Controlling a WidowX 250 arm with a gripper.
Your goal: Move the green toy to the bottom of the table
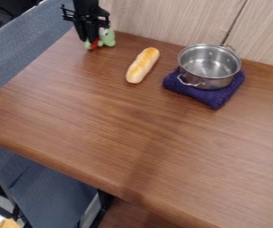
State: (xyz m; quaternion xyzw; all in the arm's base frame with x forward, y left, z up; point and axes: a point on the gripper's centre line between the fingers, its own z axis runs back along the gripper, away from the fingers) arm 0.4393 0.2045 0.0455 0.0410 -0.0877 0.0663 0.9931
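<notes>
At the table's back left corner, the black gripper [91, 37] hangs down in front of the green toy [108, 38]. The toy is a small light green figure with white and red parts, and the gripper covers some of it. Whether the two touch cannot be told. The toy rests on the brown wooden table [97, 111].
A bread loaf [142, 65] lies to the right of the toy. Farther right, a steel pot [210, 67] stands on a folded purple cloth [214, 98]. A pale wood panel [168, 20] runs along the back, and a grey-blue sofa [26, 49] stands along the left edge.
</notes>
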